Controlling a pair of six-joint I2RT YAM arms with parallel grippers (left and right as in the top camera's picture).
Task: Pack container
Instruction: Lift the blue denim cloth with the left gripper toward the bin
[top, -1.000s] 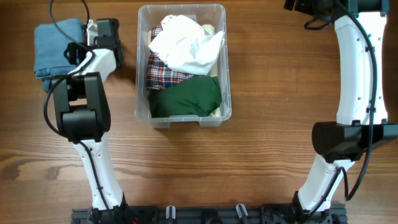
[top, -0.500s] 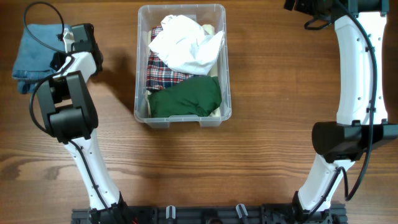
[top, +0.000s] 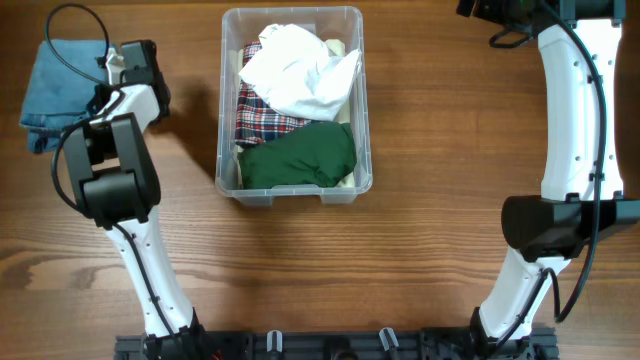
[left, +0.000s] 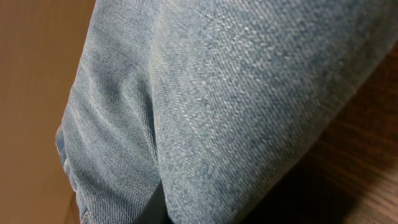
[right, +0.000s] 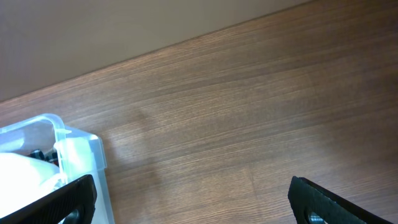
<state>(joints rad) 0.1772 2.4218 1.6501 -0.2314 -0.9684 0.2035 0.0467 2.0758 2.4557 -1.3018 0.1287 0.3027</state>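
The clear container (top: 364, 110) stands at the back middle of the table. It holds a white cloth (top: 297, 75), a plaid cloth (top: 262, 117) and a green cloth (top: 300, 155). A folded blue denim cloth (top: 58, 85) lies at the far left. My left gripper (top: 110, 80) is at the denim's right edge, and bunched denim (left: 236, 99) fills the left wrist view and hides the fingers. My right gripper (right: 200, 208) hangs open over bare wood by the container's corner (right: 74, 149), with nothing between its fingers.
The right arm (top: 575, 120) runs along the table's right side, and its wrist is at the back right corner. The left arm (top: 125, 190) stands left of the container. Bare wood lies in front of the container.
The left arm swung left and the denim cloth slid left with it. The left jaws then closed into the denim. The right arm has not moved.
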